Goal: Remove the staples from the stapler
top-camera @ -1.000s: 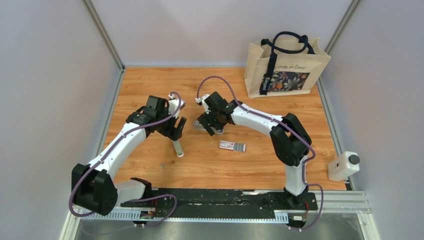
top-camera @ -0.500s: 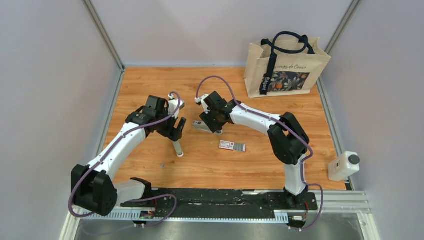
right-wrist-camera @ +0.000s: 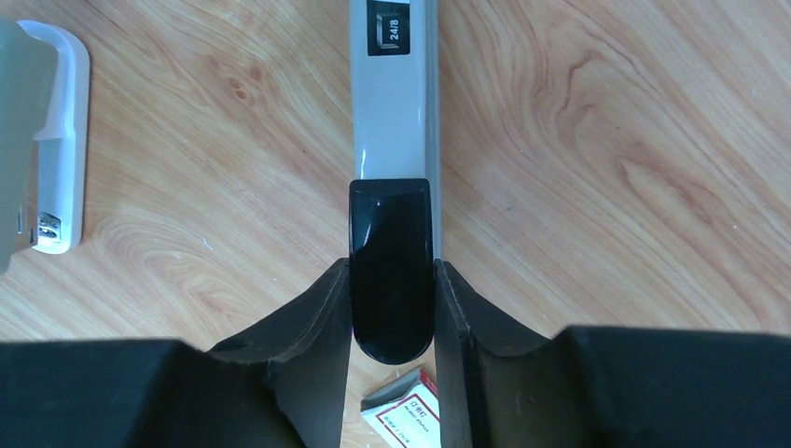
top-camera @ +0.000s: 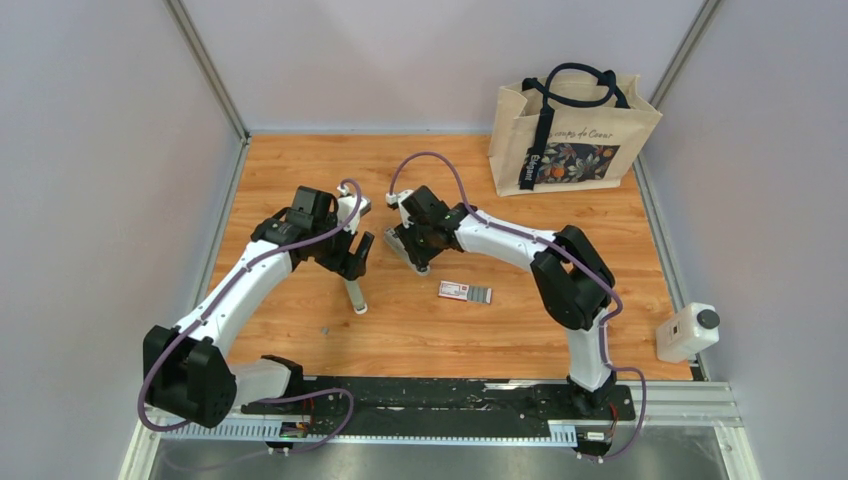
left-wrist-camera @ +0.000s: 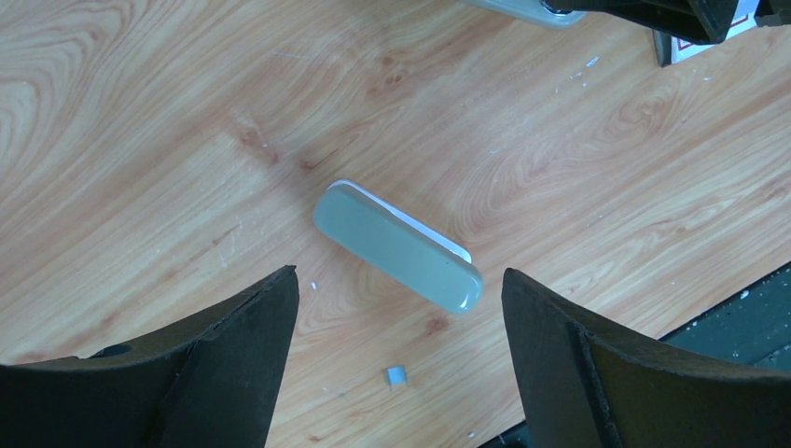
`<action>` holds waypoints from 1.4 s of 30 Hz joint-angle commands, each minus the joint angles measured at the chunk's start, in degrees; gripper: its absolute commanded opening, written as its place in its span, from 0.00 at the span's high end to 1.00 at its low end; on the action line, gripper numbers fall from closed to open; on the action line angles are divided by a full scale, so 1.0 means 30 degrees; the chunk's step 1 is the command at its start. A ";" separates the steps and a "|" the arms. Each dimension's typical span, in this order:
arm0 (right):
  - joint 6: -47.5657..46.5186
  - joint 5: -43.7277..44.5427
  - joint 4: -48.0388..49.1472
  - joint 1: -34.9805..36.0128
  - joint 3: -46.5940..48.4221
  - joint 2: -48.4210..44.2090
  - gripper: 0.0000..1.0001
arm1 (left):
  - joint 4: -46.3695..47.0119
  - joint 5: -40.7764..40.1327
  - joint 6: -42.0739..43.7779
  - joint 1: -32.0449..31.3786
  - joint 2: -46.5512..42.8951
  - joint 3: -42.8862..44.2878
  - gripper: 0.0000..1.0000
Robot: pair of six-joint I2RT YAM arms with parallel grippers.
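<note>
Pinching the stapler (right-wrist-camera: pixel 390 112) at frame centre by its black tail with the right gripper (right-wrist-camera: pixel 392 280); holding the left gripper (left-wrist-camera: pixel 399 278) spread wide. Likely light, stiff, slick-sided; best gripped across narrow flanks.

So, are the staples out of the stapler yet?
Not that shows. Done: the right gripper is shut on the stapler at its black end. In hand: the left gripper hangs open over a loose grey piece on the table. Left: getting the staples out; the strips of staples on the table lie at the end of a red-and-white box.
</note>
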 commanded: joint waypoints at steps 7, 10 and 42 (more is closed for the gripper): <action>0.6536 0.0759 0.3662 0.0086 -0.3197 -0.3391 1.00 | -0.0029 0.2598 0.0711 -0.0051 -0.0882 0.0301 0.11; 1.0081 0.0440 0.5767 -0.0383 -0.5421 -0.5410 1.00 | -0.0173 0.2715 0.1063 -0.0051 -0.0591 0.0212 0.11; 1.5012 0.3780 -0.0523 0.2019 -0.2791 -0.2813 0.91 | 0.1494 0.6960 -0.1015 -0.0875 0.1171 0.0652 0.16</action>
